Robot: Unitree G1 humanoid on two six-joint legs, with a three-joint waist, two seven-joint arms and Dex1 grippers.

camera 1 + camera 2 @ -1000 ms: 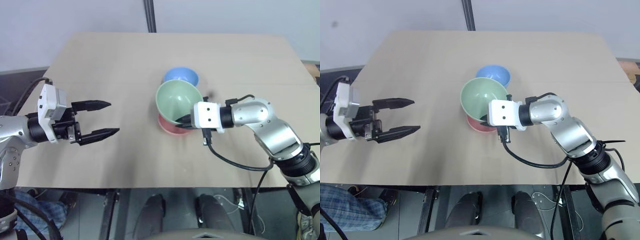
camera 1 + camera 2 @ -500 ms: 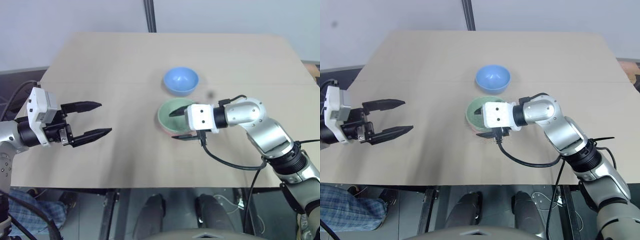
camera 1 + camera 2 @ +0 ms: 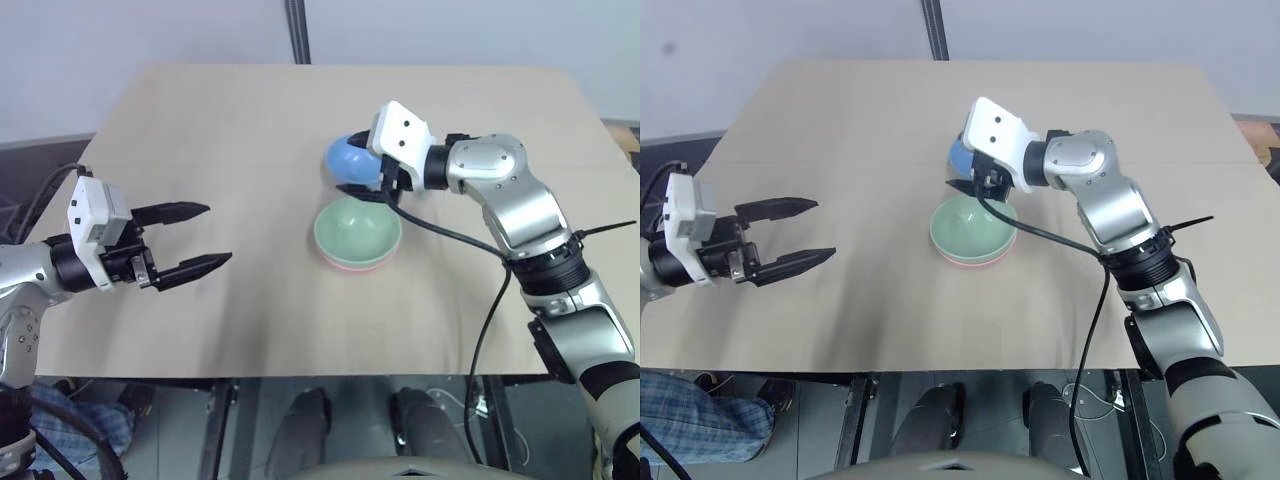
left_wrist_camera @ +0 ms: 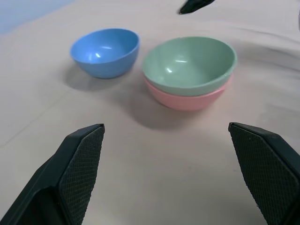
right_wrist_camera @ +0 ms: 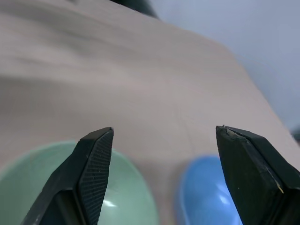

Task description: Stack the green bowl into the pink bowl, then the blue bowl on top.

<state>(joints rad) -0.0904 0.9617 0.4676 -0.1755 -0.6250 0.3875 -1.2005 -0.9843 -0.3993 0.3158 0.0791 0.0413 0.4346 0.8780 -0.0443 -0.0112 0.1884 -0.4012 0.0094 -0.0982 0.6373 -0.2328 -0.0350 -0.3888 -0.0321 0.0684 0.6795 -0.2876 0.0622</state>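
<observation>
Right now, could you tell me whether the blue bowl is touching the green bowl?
Apart. The left wrist view shows bare table between the blue bowl and the green bowl.

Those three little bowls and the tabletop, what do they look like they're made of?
The blue bowl, green bowl and pink bowl look like smooth, slightly glossy plastic: thin even walls, flat single colours, soft highlights inside the blue and green ones. Melamine would look much the same. The table looks like matte tan board, perhaps laminate or cardboard-like sheet: no shine, no visible grain.
</observation>
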